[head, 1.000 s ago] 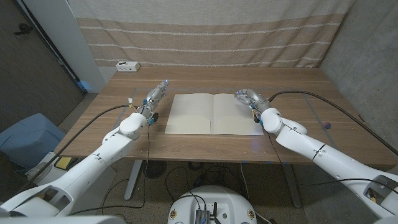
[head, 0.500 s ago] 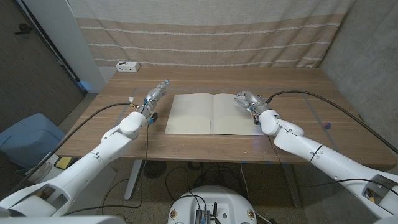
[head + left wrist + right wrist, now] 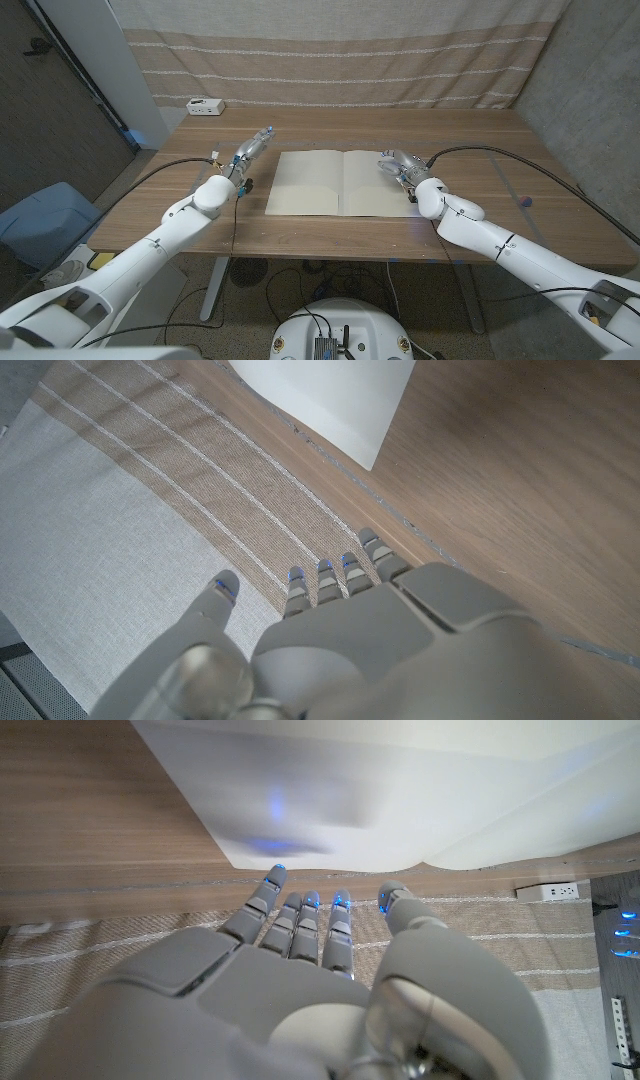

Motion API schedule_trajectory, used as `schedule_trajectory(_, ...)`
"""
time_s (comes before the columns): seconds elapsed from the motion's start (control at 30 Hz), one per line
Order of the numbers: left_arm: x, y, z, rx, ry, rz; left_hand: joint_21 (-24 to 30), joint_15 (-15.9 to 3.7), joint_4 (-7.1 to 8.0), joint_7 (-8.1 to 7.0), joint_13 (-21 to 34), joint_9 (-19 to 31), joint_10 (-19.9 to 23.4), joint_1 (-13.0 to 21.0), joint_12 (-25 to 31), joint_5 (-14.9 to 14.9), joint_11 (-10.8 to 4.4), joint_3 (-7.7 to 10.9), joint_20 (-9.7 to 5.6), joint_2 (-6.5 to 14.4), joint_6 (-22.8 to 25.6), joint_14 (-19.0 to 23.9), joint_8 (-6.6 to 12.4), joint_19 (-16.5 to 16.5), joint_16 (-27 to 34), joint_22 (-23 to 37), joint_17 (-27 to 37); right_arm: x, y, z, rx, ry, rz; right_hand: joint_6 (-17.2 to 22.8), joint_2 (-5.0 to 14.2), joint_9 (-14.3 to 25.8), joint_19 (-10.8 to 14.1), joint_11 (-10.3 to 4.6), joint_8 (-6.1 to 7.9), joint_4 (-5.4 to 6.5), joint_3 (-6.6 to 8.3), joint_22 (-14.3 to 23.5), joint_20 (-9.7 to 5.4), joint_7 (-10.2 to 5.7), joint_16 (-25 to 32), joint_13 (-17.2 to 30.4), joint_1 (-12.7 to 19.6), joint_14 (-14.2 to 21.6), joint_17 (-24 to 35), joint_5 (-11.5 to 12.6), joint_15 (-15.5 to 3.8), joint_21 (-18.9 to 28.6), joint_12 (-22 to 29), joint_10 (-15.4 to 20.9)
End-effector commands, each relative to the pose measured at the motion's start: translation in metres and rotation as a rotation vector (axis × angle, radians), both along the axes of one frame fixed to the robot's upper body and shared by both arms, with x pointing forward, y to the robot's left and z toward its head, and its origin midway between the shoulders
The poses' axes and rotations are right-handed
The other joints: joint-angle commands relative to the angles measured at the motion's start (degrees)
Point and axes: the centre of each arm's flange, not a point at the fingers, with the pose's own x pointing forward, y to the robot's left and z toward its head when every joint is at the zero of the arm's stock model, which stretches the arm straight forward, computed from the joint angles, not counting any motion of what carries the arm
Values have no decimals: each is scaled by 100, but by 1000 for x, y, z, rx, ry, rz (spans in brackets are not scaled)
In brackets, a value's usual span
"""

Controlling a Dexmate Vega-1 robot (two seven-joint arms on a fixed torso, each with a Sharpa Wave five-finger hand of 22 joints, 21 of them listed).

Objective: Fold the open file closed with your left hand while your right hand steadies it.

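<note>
From the head view, the file lies spread open near the middle of the wooden table, both leaves flat, so the folding looks not yet begun. The right hand is over the file's right leaf near its far corner, fingers apart and holding nothing; whether it presses down I cannot tell. The left hand is just off the file's left edge, fingers stretched out together, gripping nothing.

In the left wrist view, the left hand is empty with fingers extended, a corner of the file ahead of it.

In the right wrist view, the right hand reaches toward the file's pale sheet, fingers slightly spread.
</note>
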Motion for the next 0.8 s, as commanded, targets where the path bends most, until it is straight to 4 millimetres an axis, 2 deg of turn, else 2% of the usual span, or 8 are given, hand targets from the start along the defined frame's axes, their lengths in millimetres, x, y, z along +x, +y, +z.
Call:
schedule_trajectory(0.03, 5, 0, 6, 97, 1, 67, -13, -44, -42, -38, 18, 28, 32, 8, 20, 30, -71, 5, 3, 75, 38, 20, 3, -27, -2, 20, 19, 9, 0, -8, -32, 71, -22, -104, -15, 17, -21, -16, -17, -18, 14, 16, -39, -27, -21, 22, 33, -57, 6, -13, -46, -28, -7, -73)
schedule_trajectory(0.2, 6, -2, 11, 154, -2, 112, -18, -72, -48, -48, 18, 28, 68, 12, 28, 29, -76, 8, 14, 75, 53, 52, 2, -33, 6, 20, 17, 11, 1, -9, -37, 90, -27, -138, -12, 16, -29, -42, -15, -11, 9, 16, -45, -38, -25, 21, 31, -70, 6, -16, -59, -45, -6, -107)
schedule_trajectory(0.57, 15, -7, 25, 279, 14, 185, -39, -94, -68, -75, 18, 28, 106, 22, 31, 24, -106, 6, 53, 58, 105, 62, 9, -75, 0, 20, 14, 15, 0, -8, -37, 97, -24, -95, -9, 16, -25, -2, 26, -4, 3, 17, -40, -5, -23, 19, 34, -66, 2, -19, -65, -73, 28, -83)
schedule_trajectory(0.8, 20, -15, 32, 397, 47, 230, -51, -126, -103, -91, 19, 29, 329, 30, 95, 16, -139, -6, 98, 16, 266, 189, 39, -91, 29, 21, 11, 14, 1, -8, -74, 98, -33, -26, -6, 16, -21, -7, 59, 0, 2, 18, -45, 17, -16, 17, 38, -48, -1, -19, -53, -90, 51, -50)
